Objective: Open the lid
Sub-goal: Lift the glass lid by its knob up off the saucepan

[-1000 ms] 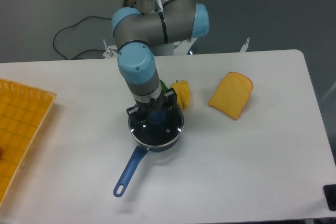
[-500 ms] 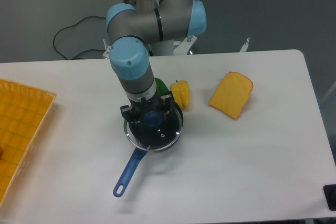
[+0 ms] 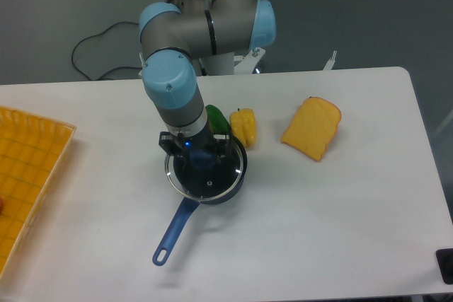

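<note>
gripping the blue knob between its jaws, the gripper (image 3: pixel 196 152) holds the glass lid (image 3: pixel 204 172) just above the saucepan (image 3: pixel 185 210), still covering it.

You will find no text, label, brand, number or sign that can be read anywhere in this frame. The arm (image 3: pixel 198 26) in the upper middle shows only plain grey and light blue surfaces, and the yellow tray (image 3: pixel 28 175) at the left edge carries a grid pattern but no writing. The white tags (image 3: pixel 147 70) behind the table's (image 3: pixel 340 217) far edge are too small for you to make out any marking on them.
</note>
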